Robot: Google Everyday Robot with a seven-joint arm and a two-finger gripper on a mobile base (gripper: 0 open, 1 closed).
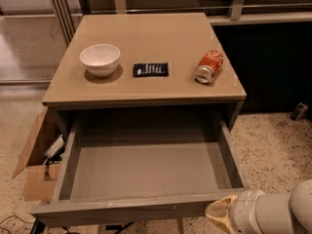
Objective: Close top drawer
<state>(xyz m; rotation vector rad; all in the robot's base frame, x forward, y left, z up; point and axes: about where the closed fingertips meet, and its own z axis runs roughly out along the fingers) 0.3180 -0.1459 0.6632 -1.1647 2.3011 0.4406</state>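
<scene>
The top drawer (pixel 146 167) of the tan-topped cabinet (pixel 146 89) is pulled fully out toward me. It is a wide shallow grey box with nothing inside. Its flat front panel (pixel 122 211) runs along the bottom of the view. My gripper (pixel 220 213) shows as a cream tip on a white arm at the bottom right. It is right at the right end of the front panel, at the drawer's front right corner.
On the cabinet top stand a white bowl (pixel 100 59), a dark flat packet (pixel 151 69) and a red soda can (pixel 208 67) lying on its side. An open cardboard box (pixel 36 165) sits on the speckled floor at the left. A dark cabinet (pixel 273 67) stands at the right.
</scene>
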